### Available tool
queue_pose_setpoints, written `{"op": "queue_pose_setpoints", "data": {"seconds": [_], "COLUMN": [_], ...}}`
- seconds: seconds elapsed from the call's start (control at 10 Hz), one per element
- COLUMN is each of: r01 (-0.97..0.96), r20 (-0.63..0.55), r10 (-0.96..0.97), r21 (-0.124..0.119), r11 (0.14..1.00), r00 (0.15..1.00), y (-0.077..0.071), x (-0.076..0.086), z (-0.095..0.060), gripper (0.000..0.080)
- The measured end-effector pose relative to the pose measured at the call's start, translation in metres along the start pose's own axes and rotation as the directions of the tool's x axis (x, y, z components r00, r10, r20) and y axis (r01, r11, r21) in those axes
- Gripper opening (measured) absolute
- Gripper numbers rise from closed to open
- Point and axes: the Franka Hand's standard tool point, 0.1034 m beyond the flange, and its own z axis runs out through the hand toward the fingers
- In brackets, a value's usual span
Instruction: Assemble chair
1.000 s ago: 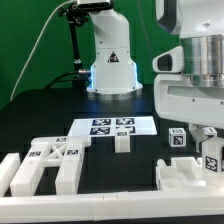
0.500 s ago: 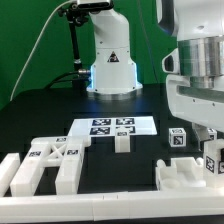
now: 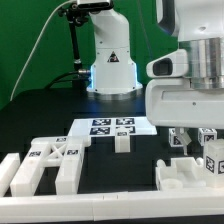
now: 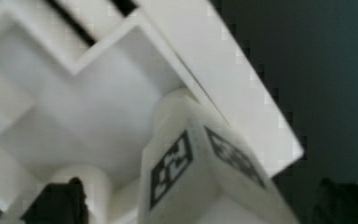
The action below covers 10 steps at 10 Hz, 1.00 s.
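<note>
The chair's white parts lie on the black table. A wide tagged slab [image 3: 52,162] is at the exterior view's left, a small block [image 3: 122,142] sits in the middle, and a chunky piece [image 3: 182,176] and a tagged cube [image 3: 213,160] are at the right. My gripper [image 3: 186,138] hangs low over the right-hand parts, and its big white hand hides what is under it. In the wrist view a white tagged block [image 4: 197,160] stands between my gripper's [image 4: 194,208] dark fingers [image 4: 62,202], against a large white part [image 4: 87,100]. A gap shows beside one finger; the gripper is open.
The marker board [image 3: 112,126] lies flat in the middle of the table, in front of the robot base [image 3: 110,60]. A white border rail [image 3: 100,206] runs along the table's front edge. A green wall stands behind.
The hand has turned in place and opened wider. The small tagged cube still shows beside it. The tagged block at the right has turned; the other parts have not moved.
</note>
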Motion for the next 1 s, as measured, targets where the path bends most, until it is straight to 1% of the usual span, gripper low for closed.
{"op": "queue_pose_setpoints", "data": {"seconds": [0.2, 0.3, 0.4, 0.5, 0.6, 0.7, 0.8, 0.9, 1.0], "r01": [0.122, 0.231, 0.432, 0.575, 0.609, 0.571, 0.572, 0.506, 0.449], "r20": [-0.002, -0.011, -0.021, -0.017, -0.024, -0.026, -0.026, -0.028, -0.03], "r10": [-0.122, -0.231, -0.433, -0.575, -0.61, -0.572, -0.573, -0.507, -0.45], "r21": [-0.002, -0.011, -0.03, -0.034, -0.036, -0.033, -0.034, -0.03, -0.027], "r11": [0.992, 0.973, 0.901, 0.818, 0.792, 0.82, 0.819, 0.862, 0.893], "r00": [0.992, 0.973, 0.901, 0.818, 0.792, 0.82, 0.819, 0.862, 0.892], "y": [0.0009, 0.0003, -0.0006, 0.0017, 0.0006, 0.0005, 0.0008, 0.0006, 0.0004], "x": [0.0009, 0.0022, 0.0049, 0.007, 0.0082, 0.0079, 0.0081, 0.008, 0.0078], "z": [-0.0001, -0.0008, -0.002, -0.0024, -0.003, -0.0029, -0.0029, -0.0029, -0.0028], "gripper": [0.0648, 0.0648, 0.0648, 0.0648, 0.0648, 0.0648, 0.0526, 0.0391, 0.0391]}}
